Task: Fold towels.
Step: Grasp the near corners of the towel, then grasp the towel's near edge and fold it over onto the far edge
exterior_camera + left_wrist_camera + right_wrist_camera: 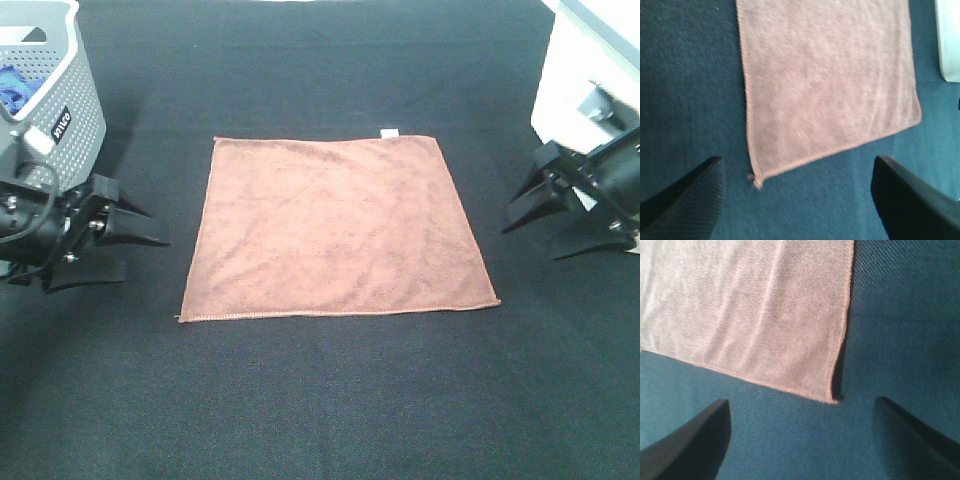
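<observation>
A reddish-brown towel [335, 230] lies flat and unfolded in the middle of the dark table, with a small white tag [388, 132] on its far edge. My left gripper [140, 228] is open and empty, just left of the towel's left edge. My right gripper [525, 205] is open and empty, just right of the towel's right edge. The left wrist view shows the towel [825, 80] with a corner [756, 180] between the open fingers. The right wrist view shows the towel [745, 310] with a corner [832, 399] between the open fingers.
A grey perforated basket [55, 100] with something blue inside stands at the back left. A white box [585, 70] stands at the back right; its edge shows in the left wrist view [947, 40]. The dark table cloth [330, 400] spreads in front.
</observation>
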Motion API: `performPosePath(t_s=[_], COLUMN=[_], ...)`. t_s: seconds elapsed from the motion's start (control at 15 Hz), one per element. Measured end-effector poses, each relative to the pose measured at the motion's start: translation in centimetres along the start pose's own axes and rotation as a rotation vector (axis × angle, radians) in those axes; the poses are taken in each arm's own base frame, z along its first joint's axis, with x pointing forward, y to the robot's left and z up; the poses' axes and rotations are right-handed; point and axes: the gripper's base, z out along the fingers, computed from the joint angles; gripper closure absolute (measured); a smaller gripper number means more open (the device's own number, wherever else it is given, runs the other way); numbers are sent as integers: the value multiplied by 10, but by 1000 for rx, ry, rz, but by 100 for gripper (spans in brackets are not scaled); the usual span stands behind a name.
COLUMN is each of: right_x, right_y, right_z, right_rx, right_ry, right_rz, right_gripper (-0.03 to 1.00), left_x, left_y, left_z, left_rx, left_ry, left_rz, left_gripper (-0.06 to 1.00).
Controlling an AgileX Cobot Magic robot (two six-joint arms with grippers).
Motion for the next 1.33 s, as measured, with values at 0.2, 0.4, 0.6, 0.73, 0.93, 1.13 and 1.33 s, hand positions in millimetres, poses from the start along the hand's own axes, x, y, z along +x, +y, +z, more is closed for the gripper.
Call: performPosePath(t_s=[0.2, 0.4, 0.6, 0.73, 0.93, 1.13, 1.33], right_x=[-8, -10, -11, -12, -12, -12, -12], right_y=[-13, -25, -29, -32, -14, 0, -7], right_z=[20, 39, 47, 57, 70, 82, 85], right_rx=[-7, -18, -42, -74, -75, -66, -2], right_ry=[39, 61, 50, 45, 62, 71, 65], right_rz=[11, 38, 52, 83, 34, 6, 41], right_gripper=[23, 23, 23, 23, 24, 32, 64], left_x=[1, 6, 7, 4, 3, 3, 3], left_y=[1, 0, -3, -10, -23, -21, -19], left_z=[27, 51, 60, 73, 86, 92, 93], left_rx=[-12, -64, -70, -45, -17, -38, -52], left_ry=[55, 80, 78, 85, 89, 90, 88], left_rz=[10, 21, 16, 22, 36, 44, 44], left_gripper=[19, 19, 19, 19, 19, 42, 81])
